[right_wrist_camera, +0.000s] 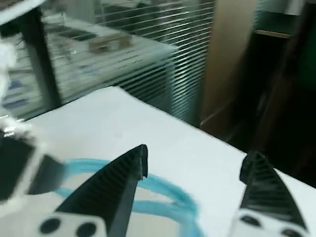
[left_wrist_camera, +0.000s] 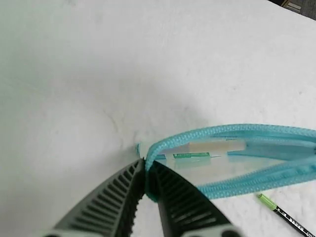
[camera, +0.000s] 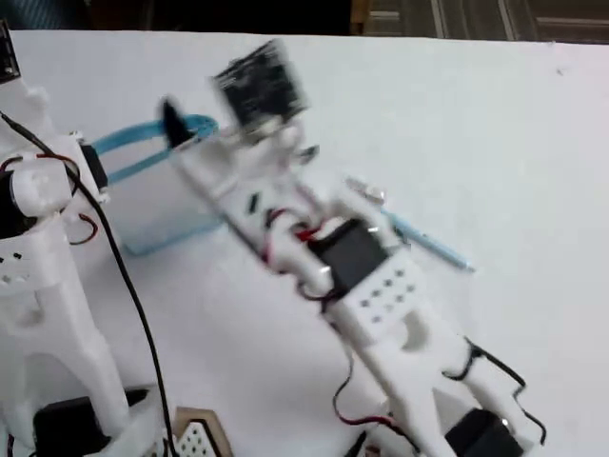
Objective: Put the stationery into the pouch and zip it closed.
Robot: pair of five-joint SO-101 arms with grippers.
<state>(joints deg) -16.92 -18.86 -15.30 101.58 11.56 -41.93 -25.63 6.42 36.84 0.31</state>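
The pouch is looking soft, light and floppy. Its clear side is probably slippery, so it is likely sliding around when pushed. The blue zipper edge is looking like the best place to grab, because it is thicker and rougher.

The left pincer is pinching tight on one end of that zipper edge, right at the corner of the pouch. The pouch is lying on the white table with its mouth gaping open. A white and green thing is sitting inside it.

The right pincer is hanging over the open mouth with its jaws spread wide, gripping nothing.

A pen with a green tip is lying on the table just beside the pouch. A blue pen is lying farther off, beside the right arm.
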